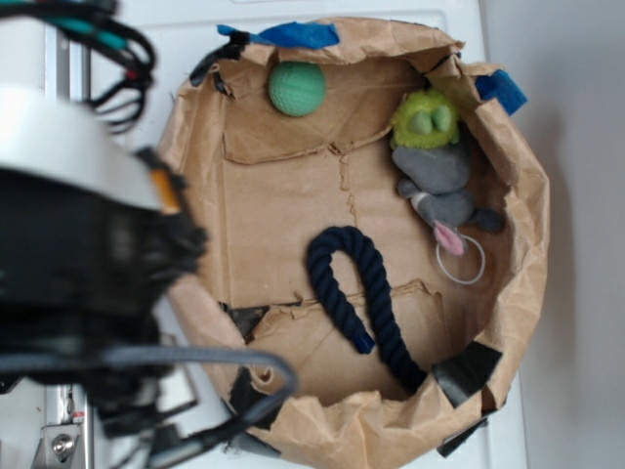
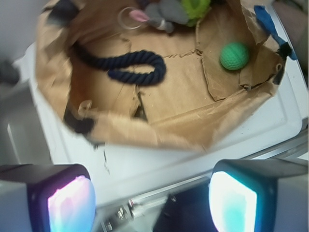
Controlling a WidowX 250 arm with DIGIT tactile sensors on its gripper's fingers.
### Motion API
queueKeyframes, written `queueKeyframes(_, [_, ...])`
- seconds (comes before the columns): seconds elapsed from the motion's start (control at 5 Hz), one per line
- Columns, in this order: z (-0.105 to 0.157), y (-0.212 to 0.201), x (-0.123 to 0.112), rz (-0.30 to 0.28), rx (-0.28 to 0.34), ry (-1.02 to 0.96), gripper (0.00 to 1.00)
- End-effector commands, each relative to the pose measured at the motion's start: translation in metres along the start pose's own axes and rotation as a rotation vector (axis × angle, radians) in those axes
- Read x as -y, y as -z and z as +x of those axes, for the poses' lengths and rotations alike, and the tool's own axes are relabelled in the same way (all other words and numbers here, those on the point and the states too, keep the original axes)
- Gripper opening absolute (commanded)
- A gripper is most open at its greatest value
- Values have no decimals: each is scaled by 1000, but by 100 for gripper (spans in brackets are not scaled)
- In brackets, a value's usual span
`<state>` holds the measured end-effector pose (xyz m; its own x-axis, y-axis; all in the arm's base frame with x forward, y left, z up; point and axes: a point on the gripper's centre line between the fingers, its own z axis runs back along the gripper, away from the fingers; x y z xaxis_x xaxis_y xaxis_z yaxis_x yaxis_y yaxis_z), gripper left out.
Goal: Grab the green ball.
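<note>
A brown paper tub (image 1: 522, 254) with crumpled walls sits on a white top (image 2: 145, 164), and everything of interest lies inside it. The ball (image 1: 297, 89) rests on the tub's floor close against one wall, near a strip of blue tape (image 1: 293, 35) stuck on the rim. It sits alone, touching nothing else that I can make out. Further along that same side of the tub lies the plush toy (image 1: 439, 176), its fuzzy lime head (image 1: 427, 120) pointing toward the wall and a thin ring (image 1: 461, 262) beside its grey body. A dark blue rope (image 1: 352, 283) is bent into a hook shape across the middle of the floor, well apart from the ball. Black tape (image 1: 467, 369) patches the wall on the far side from the ball.

The gripper (image 2: 152, 200) hangs outside the tub, over the white top just beyond the tub's near wall. In the wrist view its two fingers (image 2: 70, 203) stand wide apart with nothing between them. The ball shows past the tub wall, off toward the right finger's side.
</note>
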<state>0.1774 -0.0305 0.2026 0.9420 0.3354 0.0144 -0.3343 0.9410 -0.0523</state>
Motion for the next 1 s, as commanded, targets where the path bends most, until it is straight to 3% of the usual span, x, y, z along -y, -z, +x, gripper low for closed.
queueKeyframes(0.0, [57, 0, -13, -81, 196, -430, 100])
queueKeyframes(0.2, [70, 13, -26, -27, 256, -672, 100])
queueKeyframes(0.4, [81, 40, -46, 73, 297, -810, 100])
queueKeyframes(0.8, [87, 74, -71, 209, 325, -904, 100])
